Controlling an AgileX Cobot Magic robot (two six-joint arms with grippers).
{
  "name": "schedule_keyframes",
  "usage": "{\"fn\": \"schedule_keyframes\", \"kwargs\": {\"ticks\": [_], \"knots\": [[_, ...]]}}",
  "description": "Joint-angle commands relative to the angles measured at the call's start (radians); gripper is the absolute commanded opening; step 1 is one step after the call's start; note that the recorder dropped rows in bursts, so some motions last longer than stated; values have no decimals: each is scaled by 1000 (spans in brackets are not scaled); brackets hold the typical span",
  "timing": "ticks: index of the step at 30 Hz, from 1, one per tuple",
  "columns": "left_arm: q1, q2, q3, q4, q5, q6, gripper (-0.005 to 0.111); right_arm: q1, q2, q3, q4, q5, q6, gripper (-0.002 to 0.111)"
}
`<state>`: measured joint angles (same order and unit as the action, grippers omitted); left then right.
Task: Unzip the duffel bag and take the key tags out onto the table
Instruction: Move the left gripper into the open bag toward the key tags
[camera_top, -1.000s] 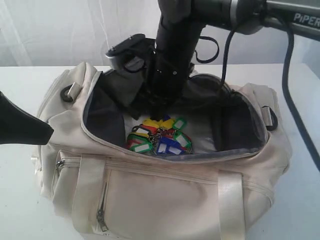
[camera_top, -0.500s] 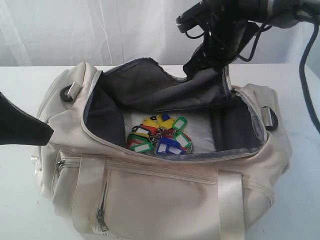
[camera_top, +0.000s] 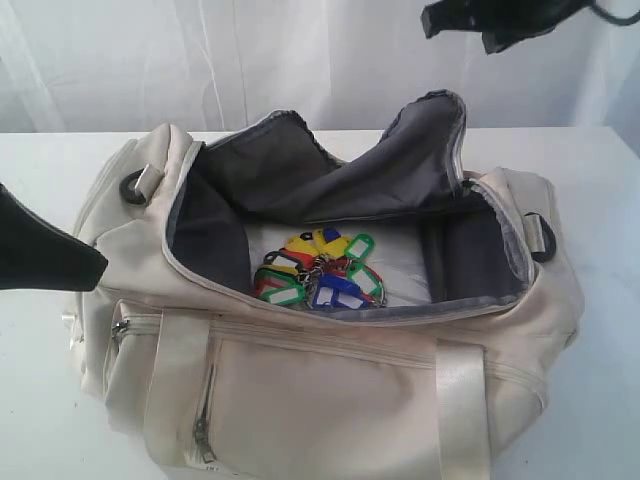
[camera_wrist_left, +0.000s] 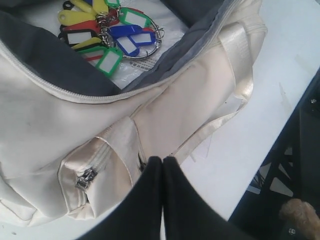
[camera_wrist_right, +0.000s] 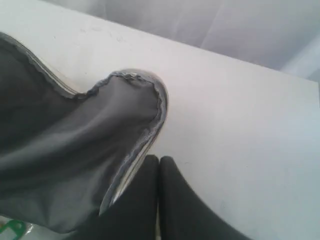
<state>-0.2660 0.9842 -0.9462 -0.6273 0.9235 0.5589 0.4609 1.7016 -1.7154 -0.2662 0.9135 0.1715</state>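
the duffel bag (camera_top: 330, 400) lies on the white table (camera_top: 40, 420), long side facing the near edge, and covers most of the table's middle. nearest wall of the bag: a front pocket with a grey zipper, its pull (camera_top: 203, 447) hanging at the left end of the pocket, and two cream webbing straps (camera_top: 462, 410) running up the wall. a second zipper pull (camera_wrist_left: 86, 178) shows on the end pocket in the left wrist view.

left gripper (camera_wrist_left: 162, 161): fingers pressed together, nothing between them. it hovers off the bag's left end, just beside the end pocket, apart from the fabric. in the exterior view it appears as a black wedge at the left border.

main zipper: undone along the full top. the opening gapes wide and the dark grey lining (camera_top: 210, 235) is exposed on all inner walls.

the key tags (camera_top: 320, 270) lie inside the bag on its pale floor, close behind the front wall and about mid-length. red, green, blue and yellow tags are bunched on metal rings (camera_wrist_left: 145, 50). nothing touches them.

black strap rings (camera_top: 133, 185) sit at both ends of the bag.

far side: the rear flap (camera_top: 425, 150) stands upright, lining facing forward, highest toward the right end.

right gripper (camera_wrist_right: 159, 161): fingers clenched on nothing. it hangs above the flap's peak, clear of it, over the table's far edge. a white curtain (camera_top: 200, 60) closes the background.
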Motion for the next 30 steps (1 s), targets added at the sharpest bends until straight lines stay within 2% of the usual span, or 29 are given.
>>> {"fn": "schedule_keyframes", "kwargs": {"ticks": [1, 4, 10, 15, 20, 24, 27, 30], "knots": [[-3, -8, 6, -19, 18, 7, 0, 10, -176, 172, 25, -62, -29, 0], [-3, -8, 6, -19, 9, 6, 0, 10, -354, 403, 44, -83, -29, 0], [-3, -8, 8, -17, 12, 26, 0, 10, -572, 595, -10, -11, -29, 0], [-3, -6, 12, -17, -23, 140, 0, 10, -625, 600, -10, -3, -29, 0], [-3, 17, 60, -98, -192, 129, 0, 10, -640, 600, -10, -3, -29, 0], [-9, 113, -8, -119, -133, 129, 0, 10, -640, 600, -8, -2, -29, 0], [-55, 212, -103, -120, -120, 129, 0, 10, -640, 600, -8, -2, -29, 0], [-146, 324, -224, -107, -128, 125, 0, 10, -640, 600, -8, 0, -29, 0]]}}
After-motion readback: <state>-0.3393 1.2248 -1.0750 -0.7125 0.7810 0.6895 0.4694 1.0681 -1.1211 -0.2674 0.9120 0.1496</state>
